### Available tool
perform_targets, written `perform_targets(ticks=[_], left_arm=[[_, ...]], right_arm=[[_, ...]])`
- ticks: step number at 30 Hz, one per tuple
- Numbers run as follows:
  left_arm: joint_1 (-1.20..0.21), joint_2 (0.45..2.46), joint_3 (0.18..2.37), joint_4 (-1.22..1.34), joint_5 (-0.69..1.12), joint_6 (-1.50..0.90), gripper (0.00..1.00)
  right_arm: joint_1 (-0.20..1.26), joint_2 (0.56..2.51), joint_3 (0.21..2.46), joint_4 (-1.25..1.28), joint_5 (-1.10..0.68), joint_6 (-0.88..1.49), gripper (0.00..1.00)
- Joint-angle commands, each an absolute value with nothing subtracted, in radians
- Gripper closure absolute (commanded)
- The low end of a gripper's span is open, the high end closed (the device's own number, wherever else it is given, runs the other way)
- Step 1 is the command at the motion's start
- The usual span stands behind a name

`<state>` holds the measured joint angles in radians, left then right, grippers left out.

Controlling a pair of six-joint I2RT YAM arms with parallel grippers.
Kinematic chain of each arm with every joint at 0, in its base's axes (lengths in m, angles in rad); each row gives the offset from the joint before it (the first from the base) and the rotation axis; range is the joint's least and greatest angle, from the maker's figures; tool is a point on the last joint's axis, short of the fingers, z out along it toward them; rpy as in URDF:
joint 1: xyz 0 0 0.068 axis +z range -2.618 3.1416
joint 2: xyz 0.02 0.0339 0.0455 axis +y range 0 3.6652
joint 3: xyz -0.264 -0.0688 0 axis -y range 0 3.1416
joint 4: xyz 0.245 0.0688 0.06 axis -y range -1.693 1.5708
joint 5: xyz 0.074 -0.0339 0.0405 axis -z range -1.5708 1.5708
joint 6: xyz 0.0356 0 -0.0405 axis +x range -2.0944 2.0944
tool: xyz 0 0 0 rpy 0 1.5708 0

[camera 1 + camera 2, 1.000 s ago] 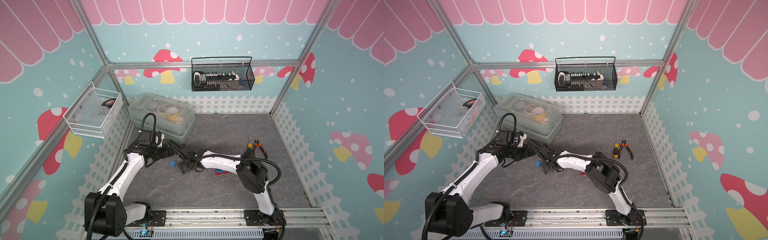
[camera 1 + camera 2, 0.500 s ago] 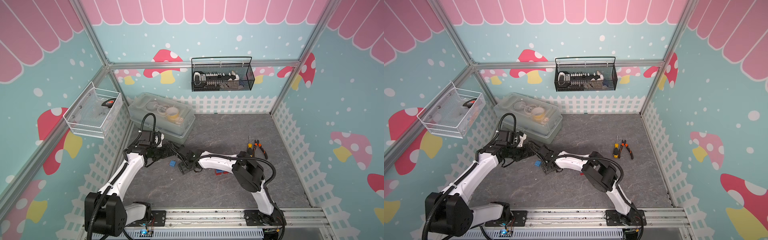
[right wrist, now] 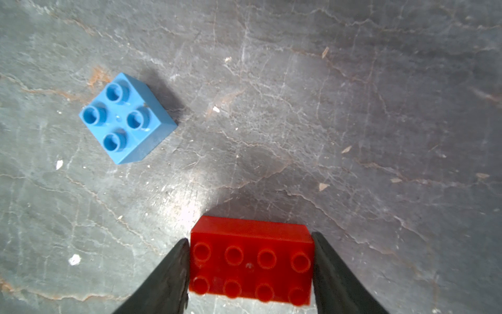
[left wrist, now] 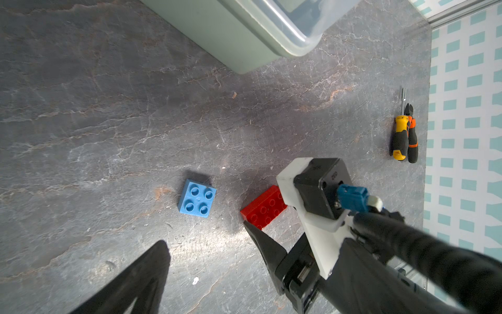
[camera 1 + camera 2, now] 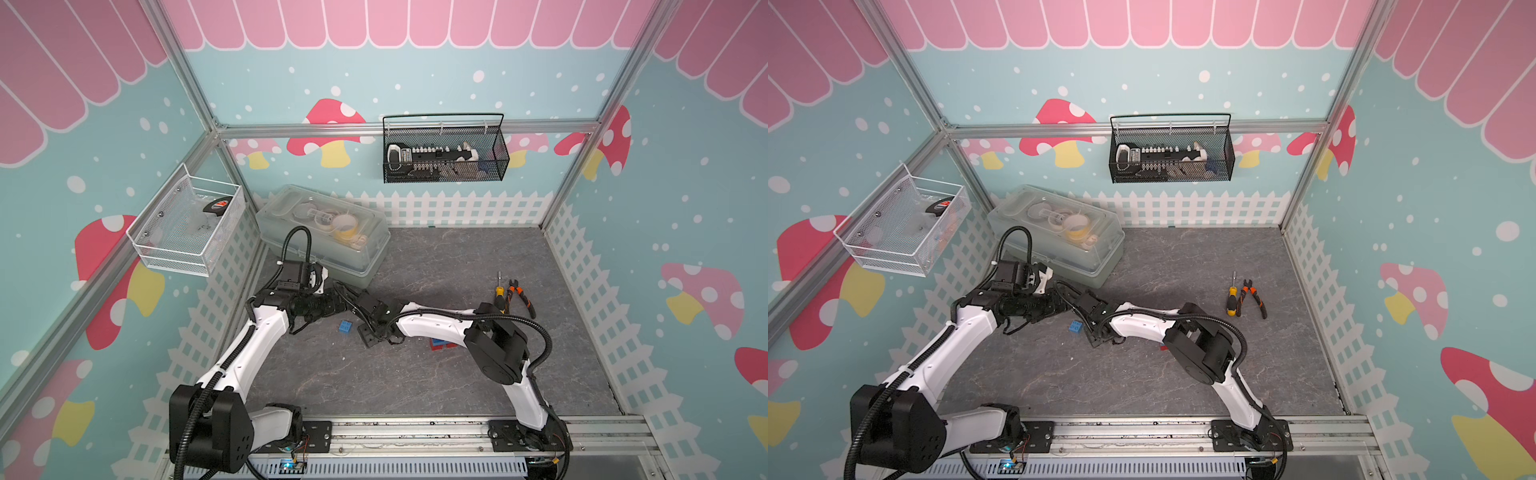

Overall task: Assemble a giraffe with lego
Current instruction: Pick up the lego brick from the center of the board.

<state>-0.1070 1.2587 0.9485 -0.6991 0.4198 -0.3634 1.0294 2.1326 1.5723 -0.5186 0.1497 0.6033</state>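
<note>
In both top views a blue brick point(image 5: 344, 327) point(image 5: 1076, 327) lies left of centre on the grey floor point(image 5: 415, 382), more bricks point(image 5: 439, 344) showing under the right arm point(image 5: 432, 326). In the left wrist view the left gripper point(image 4: 203, 233) gapes empty at the bottom edge, blue brick at centre, a red brick point(image 4: 264, 210) to its right. In the right wrist view the right gripper point(image 3: 250, 238) clasps that red brick by both short ends at bottom centre, blue brick apart at upper left.

Grey slate floor point(image 5: 457, 270), teal mushroom-print walls point(image 5: 415, 62).
</note>
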Motion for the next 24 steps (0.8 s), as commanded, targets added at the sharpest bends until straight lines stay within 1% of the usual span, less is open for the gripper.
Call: perform_targets(ticks=[1,7,17,20,24], left_arm=[[-0.105,1.261,0.944,-0.7,0.434,-0.364,0.03],[-0.117,1.267,0.943,-0.699,0.444,-0.362,0.03],[-0.16,1.268,0.944,-0.698,0.452,-0.354,0.03],[-0.171,1.269,0.943,-0.701,0.448,-0.352,0.03],[-0.177,1.268,0.943,-0.7,0.447,-0.351,0.03]], right_arm=[[1.035,2.12,1.581,-0.548,0.178,0.605,0.37],[1.025,2.068,1.54,-0.557,0.204,0.604,0.37],[0.975,2.002,1.425,-0.533,0.194,0.609,0.38],[0.966,1.993,1.401,-0.526,0.191,0.609,0.37],[0.962,1.983,1.379,-0.523,0.189,0.607,0.33]])
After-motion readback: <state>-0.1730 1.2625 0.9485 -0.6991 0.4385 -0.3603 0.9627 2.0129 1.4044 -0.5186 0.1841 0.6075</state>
